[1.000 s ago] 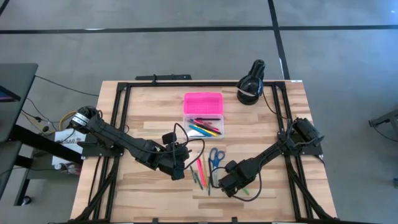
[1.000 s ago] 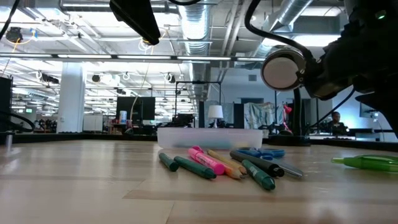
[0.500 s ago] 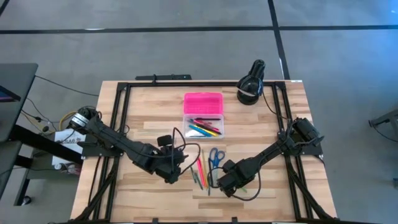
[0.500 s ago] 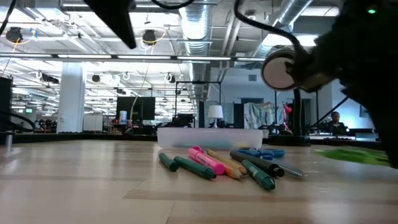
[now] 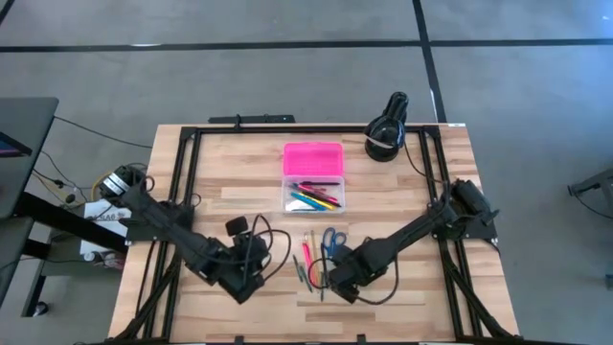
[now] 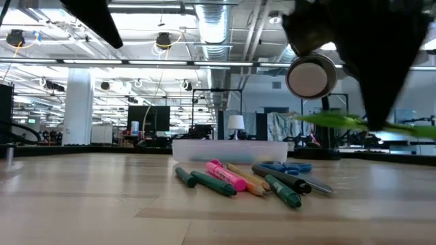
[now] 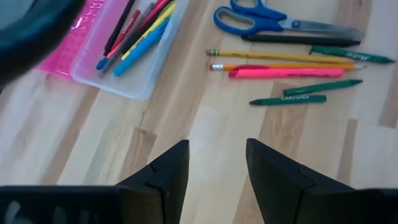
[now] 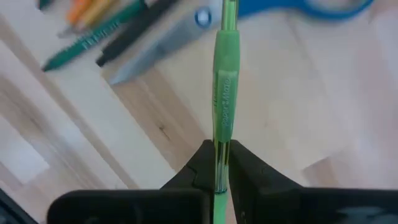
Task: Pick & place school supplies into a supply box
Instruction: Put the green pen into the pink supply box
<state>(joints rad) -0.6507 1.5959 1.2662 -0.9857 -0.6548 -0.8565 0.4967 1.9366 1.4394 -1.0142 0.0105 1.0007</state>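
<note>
The supply box stands at the table's middle far part, its pink lid (image 5: 313, 157) open behind the clear base (image 5: 313, 196), which holds several pens. Loose pens and markers (image 5: 308, 262) and blue-handled scissors (image 5: 332, 240) lie on the wood just nearer. My right gripper (image 5: 341, 278) hangs by their right side, shut on a green pen (image 8: 225, 81). My left gripper (image 5: 245, 275) stands open to their left, above the table with nothing between its fingers (image 7: 168, 171); its wrist view shows the box base (image 7: 134, 59) and the scissors (image 7: 273, 18). My right gripper pinches the green pen between its two fingers (image 8: 202, 163), on the thin shaft (image 8: 219, 149) behind the thicker green grip. The fingers come from above, pointing down, and lie across the pen. The pen (image 6: 327, 120) is lifted clear of the table, about level.
A black round device (image 5: 386, 129) sits at the far right corner. Black frame rails (image 5: 182, 192) run along the table's left and right sides. A cable (image 5: 278, 240) loops off the left arm. Bare wood lies at the near left and near right.
My right gripper has risen with the green pen, which lay on the table and now hangs clear above it; the wrist has rolled. My left gripper, still open, has drawn away from the loose pens toward the table's left and near edges.
</note>
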